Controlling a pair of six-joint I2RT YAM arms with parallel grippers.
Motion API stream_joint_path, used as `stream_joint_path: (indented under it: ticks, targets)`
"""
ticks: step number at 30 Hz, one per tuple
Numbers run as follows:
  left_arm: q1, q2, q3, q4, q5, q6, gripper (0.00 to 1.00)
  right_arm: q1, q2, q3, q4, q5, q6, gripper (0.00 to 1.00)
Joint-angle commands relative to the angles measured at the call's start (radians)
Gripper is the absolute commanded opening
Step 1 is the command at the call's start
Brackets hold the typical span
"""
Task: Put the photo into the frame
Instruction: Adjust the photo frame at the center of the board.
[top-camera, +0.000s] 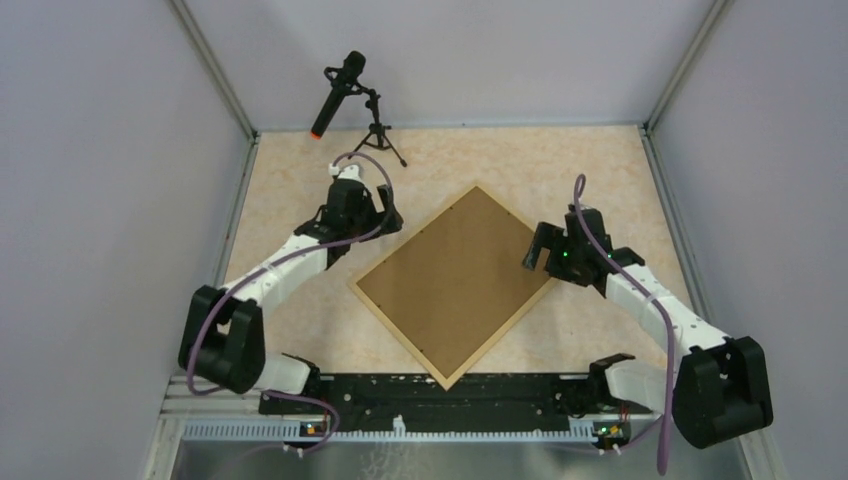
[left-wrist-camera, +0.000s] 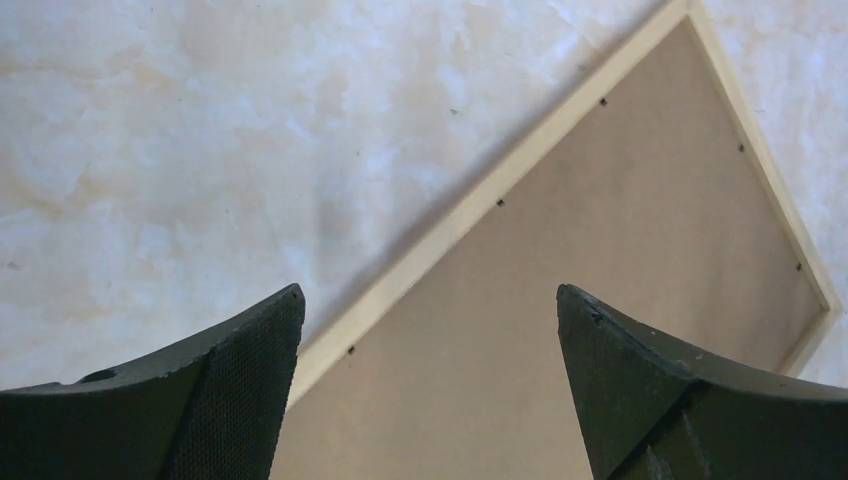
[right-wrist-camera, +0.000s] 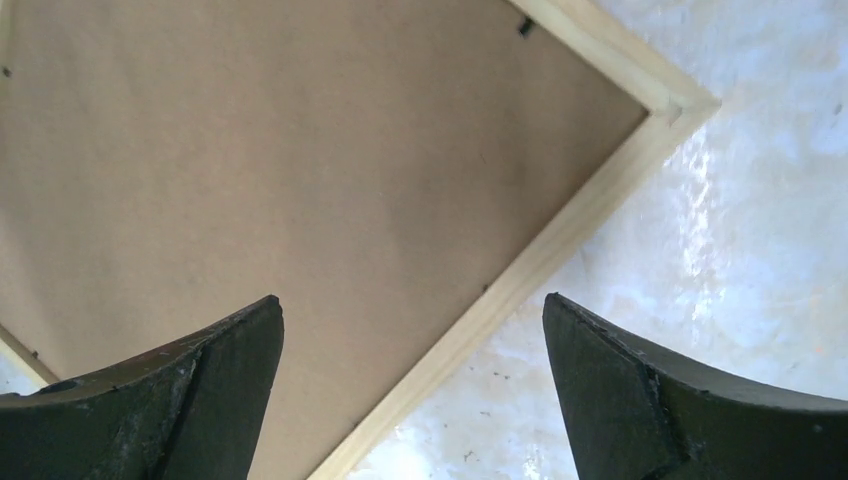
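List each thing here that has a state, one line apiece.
frame: lying flat on the table, back side up, turned cornerwise.
backing board: seated in the frame, covering its whole opening.
photo: not in view.
left gripper: open, empty, above the frame's left edge.
right gripper: open, empty, above the frame's right edge.
microphone: tilted on its small tripod.

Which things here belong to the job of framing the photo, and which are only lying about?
For the job: frame, backing board in it, left gripper, right gripper, both open; photo not in view.
Lying about: microphone, tripod.
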Motion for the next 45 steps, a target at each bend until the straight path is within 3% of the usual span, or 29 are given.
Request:
stream_joint_path:
  ticks: [1, 6, 11, 24, 29, 33, 36, 41, 45]
  targets:
    - [0.075, 0.134, 0.025, 0.149, 0.223, 0.001, 0.98, -0.049, -0.033, -0.117, 0.160, -0.130, 0.071, 0.99]
    - [0.081, 0.232, 0.009, 0.155, 0.326, -0.001, 0.98, -0.049, 0.080, -0.136, 0.257, -0.224, 0.038, 0.98]
    - [0.078, 0.215, -0.102, 0.172, 0.380, -0.039, 0.98, -0.046, 0.240, -0.082, 0.322, -0.307, 0.005, 0.95]
    - [0.018, -0.225, -0.467, 0.199, 0.383, -0.065, 0.98, 0.000, 0.603, 0.349, 0.205, -0.372, -0.138, 0.94]
    - [0.017, -0.267, -0.332, 0.072, 0.275, -0.034, 0.98, 0.000, 0.621, 0.422, 0.121, -0.247, -0.135, 0.94]
    - [0.027, -0.201, -0.218, 0.014, -0.038, -0.120, 0.98, 0.000, 0.583, 0.382, 0.121, -0.223, -0.089, 0.95]
    - [0.044, -0.126, -0.188, 0.058, -0.176, -0.161, 0.98, -0.001, 0.556, 0.324, 0.178, -0.273, -0.065, 0.95]
    - [0.101, -0.010, -0.148, 0.151, -0.180, -0.204, 0.98, 0.001, 0.557, 0.277, 0.211, -0.331, -0.058, 0.95]
    - [0.147, 0.117, -0.098, 0.164, -0.125, -0.147, 0.98, -0.001, 0.549, 0.248, 0.245, -0.334, -0.056, 0.95]
